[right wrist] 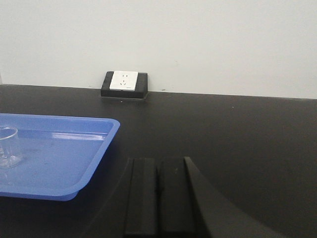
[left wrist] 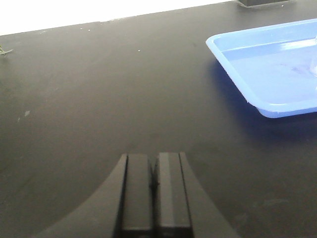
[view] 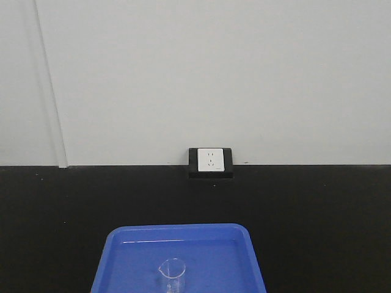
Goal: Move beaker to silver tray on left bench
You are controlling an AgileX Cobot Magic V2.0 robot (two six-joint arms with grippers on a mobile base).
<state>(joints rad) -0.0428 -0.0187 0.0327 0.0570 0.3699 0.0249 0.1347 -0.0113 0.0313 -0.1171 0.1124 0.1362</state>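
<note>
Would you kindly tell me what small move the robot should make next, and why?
I would probably open the left gripper and ease it rightward toward the beaker: the beaker stands upright, ungrasped, in the blue tray, and the right gripper is shut too.

Beaker (view: 171,274): small clear glass cylinder with a pouring lip, apparently empty, standing upright on the floor of the blue tray (view: 214,262). In the front view it sits toward the tray's near end, about midway between the side rims, its base cut off by the frame. In the right wrist view the beaker (right wrist: 9,147) touches no rim.
</note>
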